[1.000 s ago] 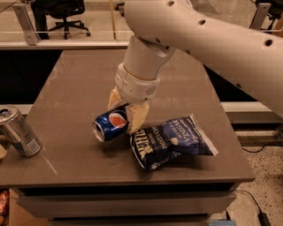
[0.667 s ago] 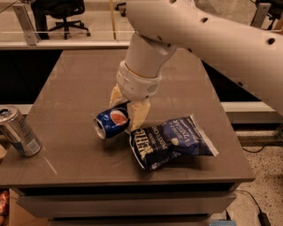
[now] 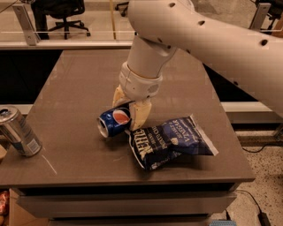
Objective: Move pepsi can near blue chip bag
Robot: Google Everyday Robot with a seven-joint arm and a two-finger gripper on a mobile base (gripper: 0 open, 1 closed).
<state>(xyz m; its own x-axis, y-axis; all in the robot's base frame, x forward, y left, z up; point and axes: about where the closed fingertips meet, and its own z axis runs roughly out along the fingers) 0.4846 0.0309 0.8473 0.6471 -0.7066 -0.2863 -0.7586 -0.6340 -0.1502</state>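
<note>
The pepsi can (image 3: pixel 112 122), dark blue with a round red-white-blue logo, lies on its side near the middle of the brown table (image 3: pixel 75 84), silver end facing front left. My gripper (image 3: pixel 126 115) comes down from above with one tan finger behind the can and one in front, shut on it. The blue chip bag (image 3: pixel 172 139), crinkled navy with white lettering, lies flat just right of the can, its left edge touching or almost touching the can and the front finger.
A silver-grey can with a blue label (image 3: pixel 20 131) leans at the table's left front edge. My white arm (image 3: pixel 212 39) spans the upper right. An office chair (image 3: pixel 62 13) and a rail stand beyond the table's far edge.
Almost nothing has changed. The gripper and can have moved slightly right, toward the bag.
</note>
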